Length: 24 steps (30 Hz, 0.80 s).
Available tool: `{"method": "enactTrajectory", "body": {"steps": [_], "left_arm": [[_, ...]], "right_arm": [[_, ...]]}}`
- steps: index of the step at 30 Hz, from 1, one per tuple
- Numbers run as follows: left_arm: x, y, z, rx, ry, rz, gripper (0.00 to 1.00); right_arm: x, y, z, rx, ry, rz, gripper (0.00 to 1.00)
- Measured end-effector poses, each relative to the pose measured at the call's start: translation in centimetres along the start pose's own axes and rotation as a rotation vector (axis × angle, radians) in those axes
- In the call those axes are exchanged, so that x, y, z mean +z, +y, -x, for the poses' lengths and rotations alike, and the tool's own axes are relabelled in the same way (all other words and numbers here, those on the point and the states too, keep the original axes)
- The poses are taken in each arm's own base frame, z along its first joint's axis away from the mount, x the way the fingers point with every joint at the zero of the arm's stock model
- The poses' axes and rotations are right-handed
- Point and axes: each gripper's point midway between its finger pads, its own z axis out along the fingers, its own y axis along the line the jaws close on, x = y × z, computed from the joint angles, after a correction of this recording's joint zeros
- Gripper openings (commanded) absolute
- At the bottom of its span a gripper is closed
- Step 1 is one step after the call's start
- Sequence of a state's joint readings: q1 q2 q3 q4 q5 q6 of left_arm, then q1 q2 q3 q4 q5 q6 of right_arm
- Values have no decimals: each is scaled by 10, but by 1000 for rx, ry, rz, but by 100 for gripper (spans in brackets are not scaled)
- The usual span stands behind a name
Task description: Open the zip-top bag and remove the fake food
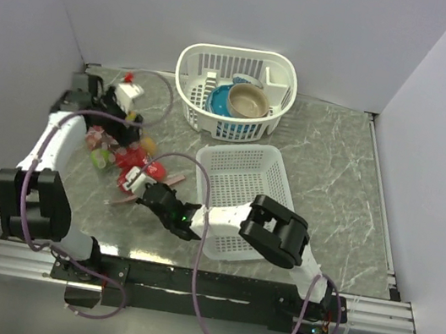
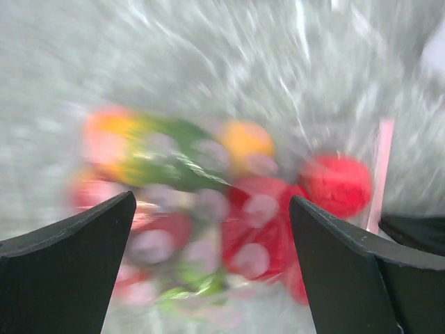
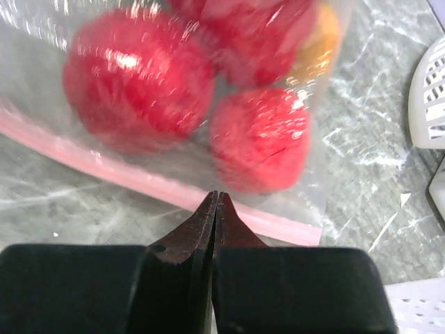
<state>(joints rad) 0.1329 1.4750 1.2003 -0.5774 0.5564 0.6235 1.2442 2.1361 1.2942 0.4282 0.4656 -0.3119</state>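
Note:
The zip-top bag (image 1: 113,157) lies on the marble table at left centre, clear with a pink zip strip (image 3: 139,177). The fake food (image 1: 132,158) is inside it: red pieces (image 3: 135,80) fill the right wrist view, and red, orange, yellow and green pieces (image 2: 181,163) show blurred in the left wrist view. My left gripper (image 1: 130,121) hangs over the bag's far end, its jaws open (image 2: 212,202) and empty. My right gripper (image 1: 144,192) is at the bag's near end, shut (image 3: 217,196) with its tips on the pink strip.
A low white mesh basket (image 1: 269,159) stands right of the bag, its edge in the right wrist view (image 3: 430,90). A taller white basket (image 1: 198,60) at the back holds a tan bowl (image 1: 247,100) and a blue bowl (image 1: 217,102). Walls enclose three sides.

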Motion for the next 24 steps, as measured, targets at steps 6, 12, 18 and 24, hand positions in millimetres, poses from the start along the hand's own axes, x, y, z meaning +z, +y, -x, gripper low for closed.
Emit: {"method": "enactTrajectory", "body": {"steps": [6, 12, 18, 24], "left_arm": [[-78, 24, 59, 31, -206, 97, 99], [-65, -5, 29, -8, -174, 25, 99], [-30, 0, -17, -102, -75, 16, 99], [1, 37, -31, -159, -52, 104, 99]], "right_arm": [[-15, -9, 29, 68, -50, 50, 0], [-28, -1, 24, 43, -46, 120, 75], [-33, 8, -6, -21, 26, 152, 100], [-28, 1, -3, -52, 31, 99, 100]]}}
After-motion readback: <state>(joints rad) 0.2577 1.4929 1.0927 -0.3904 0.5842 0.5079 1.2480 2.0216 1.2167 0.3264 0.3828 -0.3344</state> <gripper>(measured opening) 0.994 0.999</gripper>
